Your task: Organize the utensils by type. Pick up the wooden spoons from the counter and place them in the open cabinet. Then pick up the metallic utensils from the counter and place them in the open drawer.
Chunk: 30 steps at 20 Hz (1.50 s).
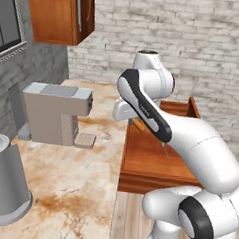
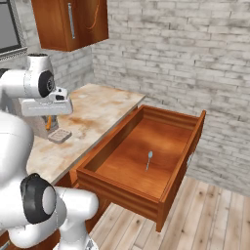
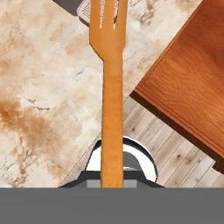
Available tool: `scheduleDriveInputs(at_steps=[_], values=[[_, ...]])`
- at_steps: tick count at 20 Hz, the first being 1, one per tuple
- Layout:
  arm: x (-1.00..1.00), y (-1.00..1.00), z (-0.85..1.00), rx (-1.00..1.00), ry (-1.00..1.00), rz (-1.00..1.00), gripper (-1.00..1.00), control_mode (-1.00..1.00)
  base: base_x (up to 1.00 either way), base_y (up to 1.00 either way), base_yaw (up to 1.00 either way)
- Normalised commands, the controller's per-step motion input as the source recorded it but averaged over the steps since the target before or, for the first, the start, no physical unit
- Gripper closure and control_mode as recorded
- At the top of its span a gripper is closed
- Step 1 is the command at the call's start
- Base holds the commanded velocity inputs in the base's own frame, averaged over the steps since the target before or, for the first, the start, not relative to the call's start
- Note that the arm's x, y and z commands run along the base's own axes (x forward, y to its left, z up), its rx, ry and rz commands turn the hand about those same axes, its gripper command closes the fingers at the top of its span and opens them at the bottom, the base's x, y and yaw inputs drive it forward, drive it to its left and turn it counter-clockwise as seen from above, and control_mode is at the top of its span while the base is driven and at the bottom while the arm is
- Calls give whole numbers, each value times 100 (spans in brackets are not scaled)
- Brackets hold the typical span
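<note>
My gripper is shut on a wooden spoon, an orange-brown utensil with a long straight handle and a flat slotted head. It hangs over the front edge of the marbled counter, between the coffee machine and the open drawer. From the right side, the gripper shows with an orange stub of the spoon below it. A thin metal spoon lies on the drawer's wood bottom. The reddish-brown wall cabinet hangs high above the counter's far left.
A grey coffee machine with a drip tray stands on the counter behind the gripper. A grey paper towel roll on a stand sits at the near left. A brick wall backs the counter. The drawer juts out over the plank floor.
</note>
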Motion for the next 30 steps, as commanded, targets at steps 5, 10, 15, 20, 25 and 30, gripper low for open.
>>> scheduleDriveInputs(at_steps=[5, 10, 15, 20, 25, 30], values=[[0, -39, 0, 0, 2, -35, 100, -100, 0, 0, 0], [9, -43, 0, -1, 0, -36, 100, -100, 0, 0, 0], [22, -39, 0, 0, 0, -35, 100, -100, 0, 0, 0], [39, -25, -7, -5, 0, -28, 100, -100, 0, 0, 0], [17, -12, -40, -22, -8, -17, 100, -100, 0, 0, 0], [3, -41, -33, -15, -4, -16, 100, -100, 0, 0, 0]])
